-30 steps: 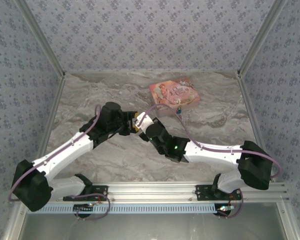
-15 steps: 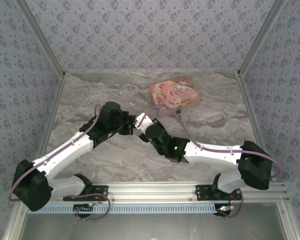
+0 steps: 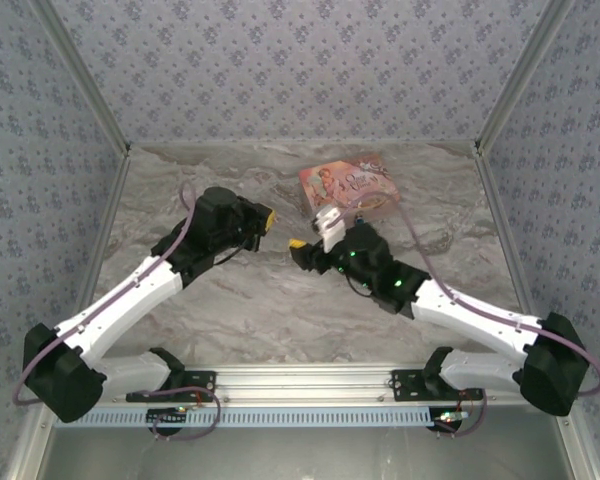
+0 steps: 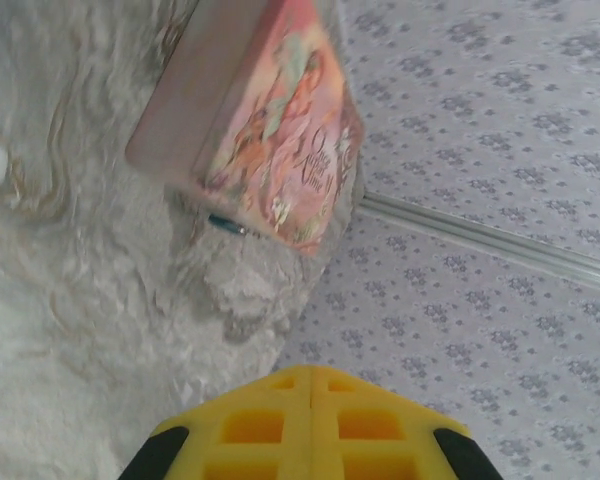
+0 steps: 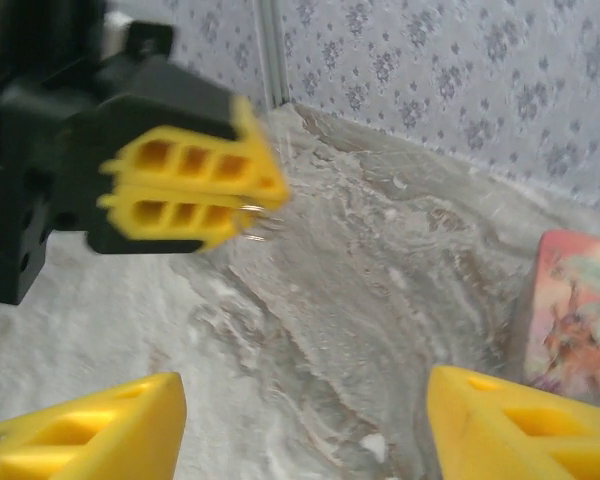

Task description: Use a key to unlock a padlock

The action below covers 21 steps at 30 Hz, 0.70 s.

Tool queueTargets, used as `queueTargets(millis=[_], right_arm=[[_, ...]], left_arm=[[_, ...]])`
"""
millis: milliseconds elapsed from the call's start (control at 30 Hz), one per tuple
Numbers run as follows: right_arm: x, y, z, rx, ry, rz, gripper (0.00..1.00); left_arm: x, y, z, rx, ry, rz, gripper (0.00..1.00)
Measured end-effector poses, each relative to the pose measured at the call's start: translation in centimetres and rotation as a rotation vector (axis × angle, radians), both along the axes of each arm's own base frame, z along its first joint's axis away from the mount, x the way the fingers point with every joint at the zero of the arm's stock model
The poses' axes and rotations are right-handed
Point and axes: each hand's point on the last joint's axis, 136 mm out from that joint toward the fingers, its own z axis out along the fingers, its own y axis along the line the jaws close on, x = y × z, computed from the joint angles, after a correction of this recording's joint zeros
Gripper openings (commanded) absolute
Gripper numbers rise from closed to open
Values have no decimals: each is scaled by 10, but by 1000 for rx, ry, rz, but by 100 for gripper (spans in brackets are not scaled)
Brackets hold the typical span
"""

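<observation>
Yellow left jaws are pinched shut on a thin wire loop I take for the key (image 5: pixel 258 224), my right jaws gape wide and empty, and the padlock (image 4: pixel 227 224) lies on the surface (image 4: pixel 60 330) tucked at the pink box's (image 4: pixel 270 140) edge, so I judge the key must next be passed to my right jaws.
</observation>
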Motion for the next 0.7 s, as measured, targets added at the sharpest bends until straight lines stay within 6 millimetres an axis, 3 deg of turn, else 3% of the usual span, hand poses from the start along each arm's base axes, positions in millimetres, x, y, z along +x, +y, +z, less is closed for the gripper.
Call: queueTargets(millis=[167, 367, 500, 700], right_arm=[[13, -23, -2, 214, 177, 32, 78], [12, -33, 0, 462, 347, 112, 82], [5, -32, 14, 575, 391, 187, 79], [-11, -25, 47, 667, 361, 317, 70]], left_arm=[[6, 6, 18, 188, -197, -71, 0], [5, -5, 63, 334, -540, -221, 0], [-8, -24, 92, 347, -757, -359, 0], [-31, -46, 118, 317, -964, -529, 0]])
